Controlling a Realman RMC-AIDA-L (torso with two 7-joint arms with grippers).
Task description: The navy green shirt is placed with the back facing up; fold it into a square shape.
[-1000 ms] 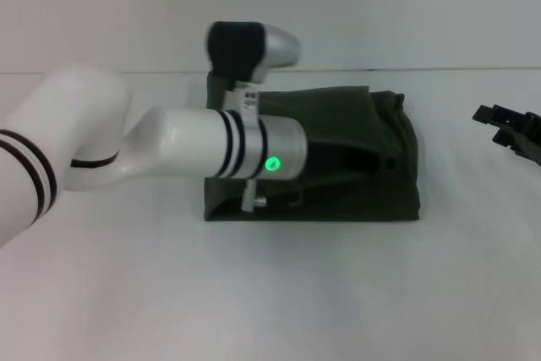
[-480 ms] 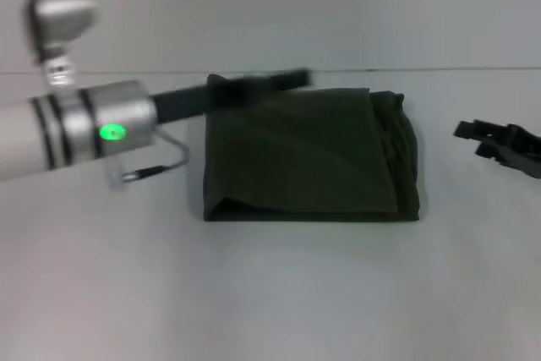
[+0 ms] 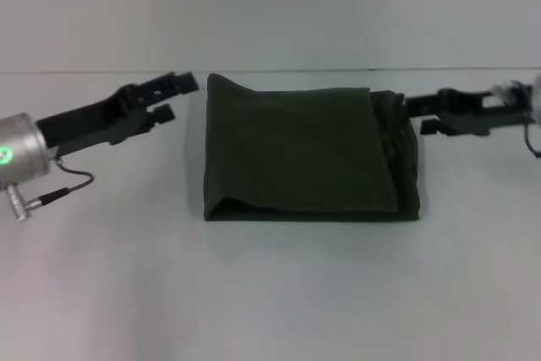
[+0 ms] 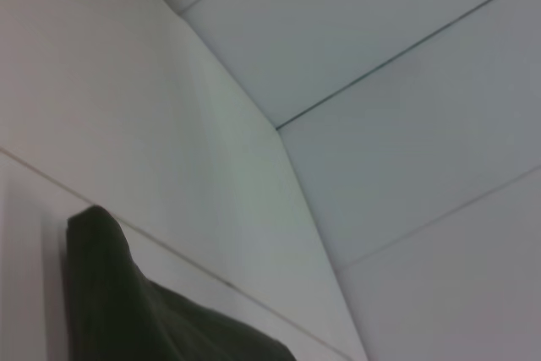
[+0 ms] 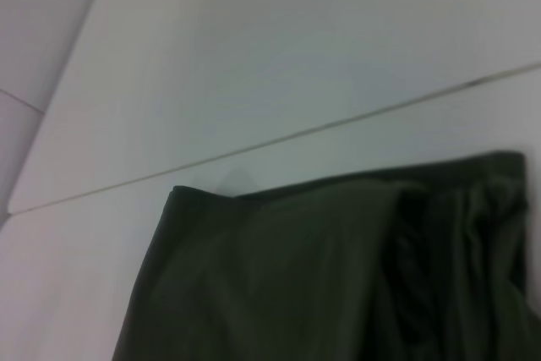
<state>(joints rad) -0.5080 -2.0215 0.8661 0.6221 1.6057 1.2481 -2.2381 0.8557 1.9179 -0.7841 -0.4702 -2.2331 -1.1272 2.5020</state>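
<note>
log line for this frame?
navy green shirt: folded, roughly square, flat on table | left gripper: beside its left edge | right gripper: at its right edge

The navy green shirt [image 3: 308, 154] lay folded in the middle of the white table [image 3: 270, 293], the only thing on it. Bare tabletop stretched open in front of it. The left gripper [image 3: 173, 95] hung just beside its far left corner, the right gripper [image 3: 423, 114] at its right edge, narrowing both flanks.

shirt: a corner of the navy green shirt [image 4: 127, 310], dark and softly folded
surface: pale table [image 4: 34, 234] beneath it
backdrop: light wall [image 4: 380, 124] with thin seams
</note>
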